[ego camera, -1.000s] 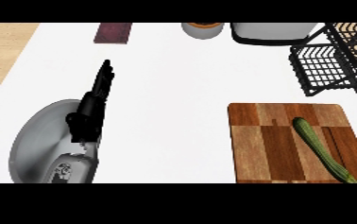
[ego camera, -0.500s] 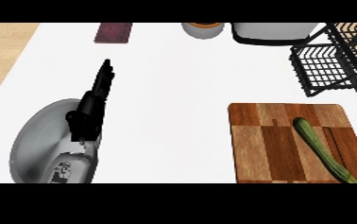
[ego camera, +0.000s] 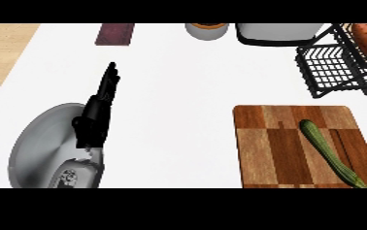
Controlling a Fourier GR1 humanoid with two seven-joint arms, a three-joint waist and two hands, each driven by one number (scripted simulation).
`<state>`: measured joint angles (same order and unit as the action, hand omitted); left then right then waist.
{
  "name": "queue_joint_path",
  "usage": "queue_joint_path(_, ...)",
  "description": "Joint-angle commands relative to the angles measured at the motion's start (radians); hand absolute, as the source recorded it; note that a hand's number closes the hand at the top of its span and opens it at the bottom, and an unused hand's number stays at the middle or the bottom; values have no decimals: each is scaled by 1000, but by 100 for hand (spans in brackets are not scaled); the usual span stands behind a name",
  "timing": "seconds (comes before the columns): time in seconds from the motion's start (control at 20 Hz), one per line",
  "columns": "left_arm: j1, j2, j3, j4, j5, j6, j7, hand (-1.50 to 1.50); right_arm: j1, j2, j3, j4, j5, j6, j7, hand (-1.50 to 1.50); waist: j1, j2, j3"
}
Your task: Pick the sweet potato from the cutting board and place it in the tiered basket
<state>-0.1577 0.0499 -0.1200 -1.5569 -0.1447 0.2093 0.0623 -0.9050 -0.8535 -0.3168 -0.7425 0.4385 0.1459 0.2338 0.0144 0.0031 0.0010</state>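
Head view: tiered basket (ego camera: 331, 69) cut off; its orange content (ego camera: 360, 29) possibly sweet potato.

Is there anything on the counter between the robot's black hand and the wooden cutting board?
No. In the head view, only bare white counter lies between the left hand and the cutting board.

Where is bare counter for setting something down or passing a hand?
The widest bare patch lies between the left hand and the cutting board. The board's left half is bare too; the green vegetable fills its right. Crowded: the far edge and the tiered basket.
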Motion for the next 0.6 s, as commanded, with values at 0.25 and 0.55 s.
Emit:
queue_joint_path(0.25, 48, -10, 4, -3, -6, 15, -36, 0, 91, -138, -237, 102, -134, -57, 4, -150, -23, -4, 0)
queue_joint_path(0.55, 49, -3, 22, -16, 1, 14, -29, 0, 270, -334, -438, 234, -286, 138, -148, -150, -43, -6, 1)
